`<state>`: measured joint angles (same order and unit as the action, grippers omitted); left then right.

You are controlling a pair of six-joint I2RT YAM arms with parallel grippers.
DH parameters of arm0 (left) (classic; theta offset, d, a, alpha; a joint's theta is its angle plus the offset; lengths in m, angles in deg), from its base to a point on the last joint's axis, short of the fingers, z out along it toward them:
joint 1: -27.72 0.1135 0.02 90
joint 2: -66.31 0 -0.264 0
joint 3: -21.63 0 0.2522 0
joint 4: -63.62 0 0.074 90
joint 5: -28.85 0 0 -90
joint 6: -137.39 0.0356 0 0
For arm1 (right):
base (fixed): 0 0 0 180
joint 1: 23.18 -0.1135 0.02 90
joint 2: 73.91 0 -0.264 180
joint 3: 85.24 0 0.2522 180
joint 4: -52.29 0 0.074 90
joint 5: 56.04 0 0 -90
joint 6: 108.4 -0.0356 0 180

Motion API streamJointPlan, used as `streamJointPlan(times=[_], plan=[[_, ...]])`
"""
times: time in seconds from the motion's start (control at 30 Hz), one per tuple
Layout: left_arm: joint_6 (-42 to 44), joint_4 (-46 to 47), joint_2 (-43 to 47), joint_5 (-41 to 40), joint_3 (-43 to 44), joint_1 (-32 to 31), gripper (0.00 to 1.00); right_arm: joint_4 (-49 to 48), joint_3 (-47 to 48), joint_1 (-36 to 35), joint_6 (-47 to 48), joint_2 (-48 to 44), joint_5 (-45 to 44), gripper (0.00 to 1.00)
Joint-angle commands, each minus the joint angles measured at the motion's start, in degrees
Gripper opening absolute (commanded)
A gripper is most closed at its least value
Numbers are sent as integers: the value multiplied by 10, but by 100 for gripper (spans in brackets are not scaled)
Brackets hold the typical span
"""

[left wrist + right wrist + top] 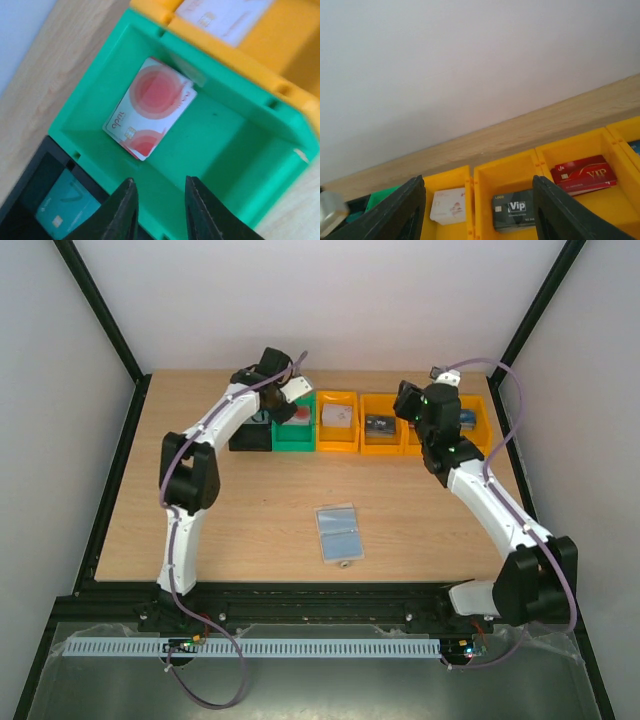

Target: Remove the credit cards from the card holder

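The card holder [338, 532] lies open and flat on the table's near middle, pale blue-grey panels up, far from both grippers. My left gripper [159, 200] is open and empty above the green bin [225, 150], which holds a white card with red circles [150, 107]. A teal card [65, 210] lies in the black bin [30, 185]. My right gripper [477, 205] is wide open and empty above the orange bins [480, 175]. They hold a white card [449, 206], a grey VIP card [515, 209], a red card [582, 174] and a blue card's edge [635, 146].
The bins stand in a row along the back of the table: black [250, 435], green [294, 435], then several orange [338, 440]. The left gripper [285, 408] and the right gripper [405, 405] hover over this row. Black frame posts stand at the table's sides.
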<state>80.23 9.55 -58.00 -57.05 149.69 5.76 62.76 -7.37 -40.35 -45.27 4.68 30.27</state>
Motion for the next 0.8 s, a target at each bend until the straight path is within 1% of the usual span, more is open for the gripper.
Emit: streamJointPlan(times=[0.0, 0.1, 0.17, 0.4, 0.63, 0.77], plan=[[19, -92, -93, -58, 90, -9, 21, -9, -42, 3, 28, -50, -7, 58], [25, -82, -116, -60, 89, -21, 8, -11, -61, 6, 32, -67, -6, 59], [28, -77, -125, -56, 89, -28, 3, -7, -65, 7, 35, -68, -2, 59], [28, -65, -153, -58, 91, -37, 2, 2, -73, 9, 44, -64, 6, 61], [30, -51, -187, -94, 111, -36, 2, -1, -78, 11, 50, -78, -1, 63], [27, -19, -192, -115, 112, -33, 2, 0, -75, 12, 53, -85, -4, 63]])
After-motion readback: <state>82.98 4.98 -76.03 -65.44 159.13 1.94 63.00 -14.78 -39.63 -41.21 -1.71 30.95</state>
